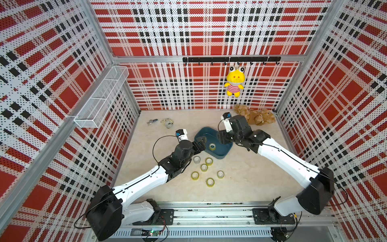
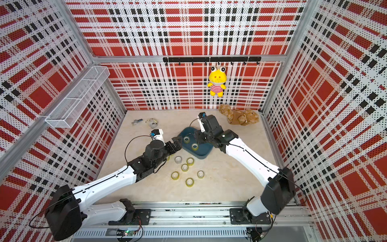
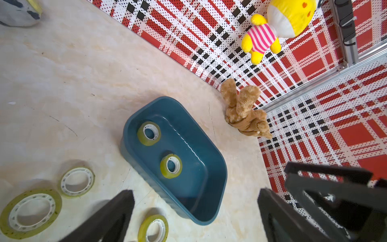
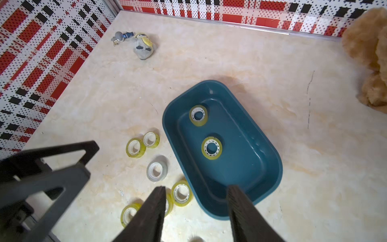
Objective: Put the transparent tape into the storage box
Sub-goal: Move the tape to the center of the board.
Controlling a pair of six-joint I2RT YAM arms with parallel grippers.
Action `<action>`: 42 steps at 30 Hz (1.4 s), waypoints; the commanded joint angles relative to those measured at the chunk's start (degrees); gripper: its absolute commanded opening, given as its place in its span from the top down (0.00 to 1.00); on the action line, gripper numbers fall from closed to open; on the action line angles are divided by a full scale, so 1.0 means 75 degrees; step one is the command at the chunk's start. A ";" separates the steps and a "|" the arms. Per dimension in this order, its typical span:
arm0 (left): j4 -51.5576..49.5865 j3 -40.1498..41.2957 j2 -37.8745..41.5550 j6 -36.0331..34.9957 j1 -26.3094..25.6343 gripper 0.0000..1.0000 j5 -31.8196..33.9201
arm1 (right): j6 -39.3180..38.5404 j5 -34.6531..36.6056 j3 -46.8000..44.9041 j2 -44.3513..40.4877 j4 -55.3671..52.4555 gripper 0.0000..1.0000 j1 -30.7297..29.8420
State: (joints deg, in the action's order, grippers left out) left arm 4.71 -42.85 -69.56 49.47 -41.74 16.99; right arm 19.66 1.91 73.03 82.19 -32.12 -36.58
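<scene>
The storage box (image 1: 222,154), a dark teal tub, lies mid-table and is seen in all views. Two yellowish transparent tape rolls lie flat inside it (image 4: 198,115) (image 4: 212,148); both show in a top view (image 2: 186,139) (image 2: 194,146). Several more rolls (image 1: 209,161) lie loose on the table in front of the box, one of them greyish-clear (image 1: 196,159). My left gripper (image 1: 201,143) hovers at the box's left rim, open and empty (image 3: 195,191). My right gripper (image 1: 222,136) hangs over the box's right side, open with nothing between its fingers (image 4: 196,187).
A brown plush (image 1: 257,117) lies at the back right corner. A yellow frog plush (image 1: 234,81) hangs from a black hook rail (image 1: 230,59). Small keychain figures (image 1: 167,123) sit at the back left. A white wire basket (image 1: 102,98) is fixed on the left wall.
</scene>
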 commanded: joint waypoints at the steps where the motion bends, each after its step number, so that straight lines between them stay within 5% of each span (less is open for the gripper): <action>1: -0.0321 -0.0484 -0.0283 -0.0063 -0.0167 0.01 0.0177 | 0.0218 0.0318 -0.1224 -0.0696 0.0066 0.46 0.0037; 9: -0.0294 -0.0646 -0.0519 0.0114 -0.0609 0.01 0.0690 | 0.1088 0.0109 -0.3623 -0.2187 0.0408 0.47 0.0025; 18: 0.0335 -0.0292 -0.0558 0.0416 -0.0705 0.01 0.1193 | 0.1550 -0.0013 -0.4611 -0.2404 0.0434 0.50 0.0014; 23: 0.0480 -0.0143 -0.0502 0.0458 -0.0716 0.01 0.1196 | 0.2285 -0.0393 -0.4988 -0.2049 0.1164 0.49 -0.0174; 42: 0.0207 -0.0002 -0.0033 0.0423 -0.0689 0.01 0.1364 | 0.3027 0.0626 -0.4192 0.0224 0.1659 0.46 -0.1624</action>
State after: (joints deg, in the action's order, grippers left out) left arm 6.81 -42.48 -70.13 52.75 -46.72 27.42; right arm 41.74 4.23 41.06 82.81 -19.22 -48.05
